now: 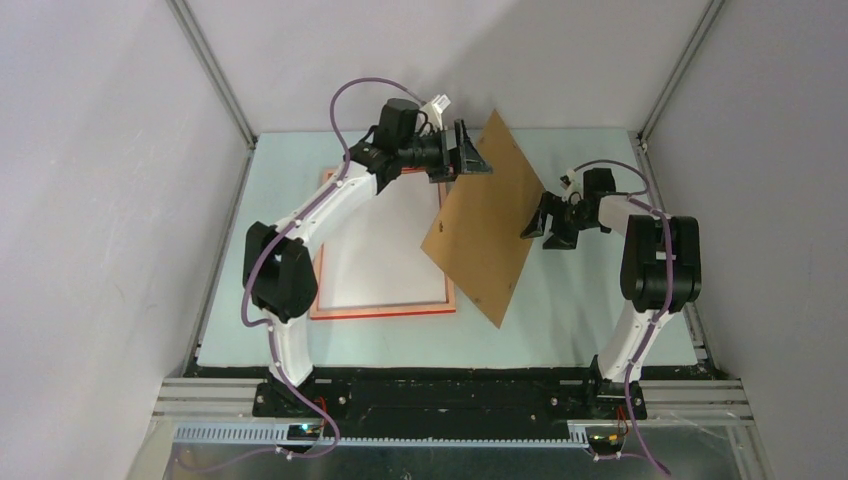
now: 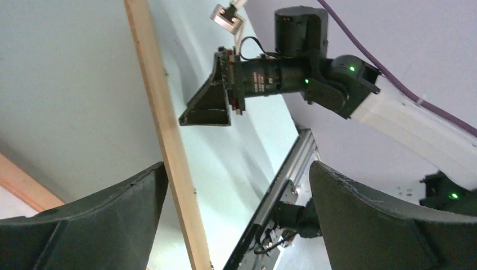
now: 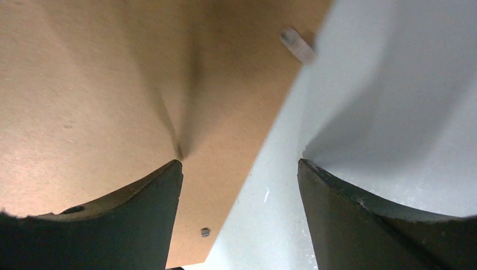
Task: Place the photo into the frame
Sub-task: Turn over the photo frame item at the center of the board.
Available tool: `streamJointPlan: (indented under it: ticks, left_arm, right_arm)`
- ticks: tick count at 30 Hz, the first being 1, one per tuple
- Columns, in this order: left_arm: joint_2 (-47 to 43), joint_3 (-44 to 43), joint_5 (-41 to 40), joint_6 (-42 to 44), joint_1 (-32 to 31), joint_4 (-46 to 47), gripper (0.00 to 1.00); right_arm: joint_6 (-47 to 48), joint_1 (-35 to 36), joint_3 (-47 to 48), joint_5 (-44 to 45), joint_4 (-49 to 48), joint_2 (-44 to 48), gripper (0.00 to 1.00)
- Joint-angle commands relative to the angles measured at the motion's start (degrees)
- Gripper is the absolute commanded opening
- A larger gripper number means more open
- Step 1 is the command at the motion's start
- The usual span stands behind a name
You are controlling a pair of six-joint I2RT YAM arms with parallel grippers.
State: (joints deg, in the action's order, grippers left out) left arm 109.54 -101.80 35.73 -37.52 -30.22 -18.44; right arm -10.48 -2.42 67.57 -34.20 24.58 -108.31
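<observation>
Plain white walls (image 1: 90, 200), pale green tabletop (image 1: 560, 330), aluminium corner posts (image 1: 215, 75)

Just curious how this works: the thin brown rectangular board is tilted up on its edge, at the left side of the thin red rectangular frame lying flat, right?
Not quite. The thin brown rectangular board is tilted up on its edge, but it stands at the right side of the thin red rectangular frame lying flat, not the left. The top external view shows this.

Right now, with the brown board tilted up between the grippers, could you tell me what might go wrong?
The left gripper is open and the right gripper is partly open, so the tilted backing board looks unclamped and could topple. Falling left, it might land askew on the frame and shift the photo lying white side up inside it.
</observation>
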Motion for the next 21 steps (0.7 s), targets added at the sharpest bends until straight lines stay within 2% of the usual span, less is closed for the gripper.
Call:
streamJointPlan:
  ticks: [1,7,11,15,21]
  left_arm:
    - [-1.69,-2.56,2.76,-0.60,-0.34,1.99,1.00]
    - [-1.19,-1.68,2.60,-0.26,-0.74,1.99,0.99]
    - [-0.73,-0.49,2.46,0.16,-1.15,1.92,0.95]
    - [0.07,1.10,1.87,1.37,-2.05,0.99,0.81]
    - [2.53,0.02,0.03,5.30,-3.31,-5.52,0.67]
  right_arm:
    - [0.90,0.56,-0.05,2.21,-0.27,-1.20,0.80]
    - [0.99,0.77,-0.07,2.52,-0.25,-1.15,0.80]
    - [1.18,0.76,-0.07,2.81,-0.28,-1.23,0.80]
    - [1.11,0.62,-0.07,2.55,-0.47,-1.27,0.80]
    - [1.36,0.11,-0.07,2.16,-0.40,-1.67,0.80]
